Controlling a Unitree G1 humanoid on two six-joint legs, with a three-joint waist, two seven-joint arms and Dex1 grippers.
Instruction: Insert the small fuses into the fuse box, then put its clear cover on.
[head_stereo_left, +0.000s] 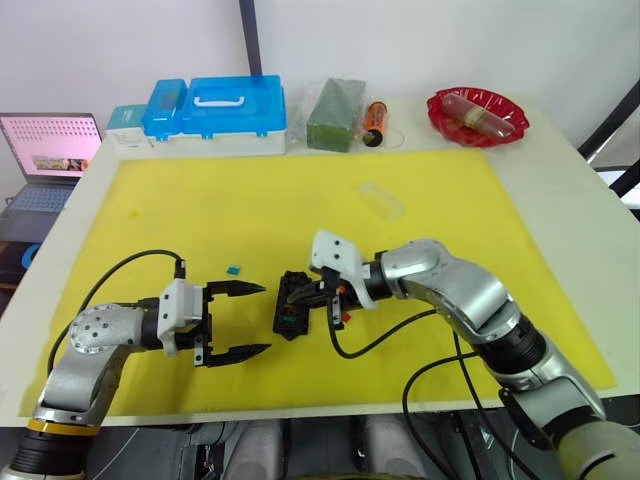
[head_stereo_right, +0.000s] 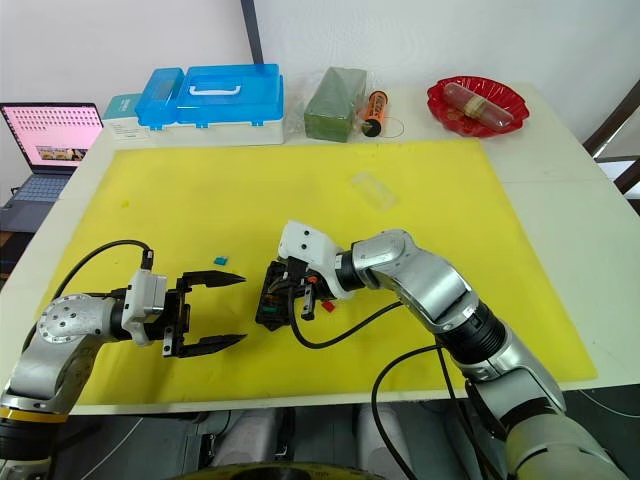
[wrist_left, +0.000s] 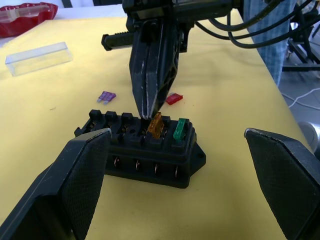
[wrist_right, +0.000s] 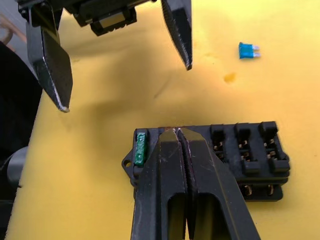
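The black fuse box (head_stereo_left: 291, 308) lies on the yellow mat between my two grippers. An orange fuse (wrist_left: 155, 125) leans in one slot, and a green fuse (wrist_left: 180, 129) stands upright in the end slot beside it. My right gripper (wrist_left: 147, 114) is shut, its tip touching the orange fuse's top edge. My left gripper (head_stereo_left: 265, 318) is wide open just left of the box, holding nothing. A blue fuse (head_stereo_left: 233, 268) lies loose left of the box. A purple fuse (wrist_left: 106, 96) and a red fuse (wrist_left: 174, 98) lie right of it. The clear cover (head_stereo_left: 382, 200) rests farther back on the mat.
Along the table's far edge stand a blue-lidded case (head_stereo_left: 215, 110), a wrapped green block (head_stereo_left: 335, 112), an orange tube (head_stereo_left: 375, 120) and a red bowl (head_stereo_left: 477, 115). A laptop (head_stereo_left: 50, 150) sits off the table's left side. Black cables trail from both wrists.
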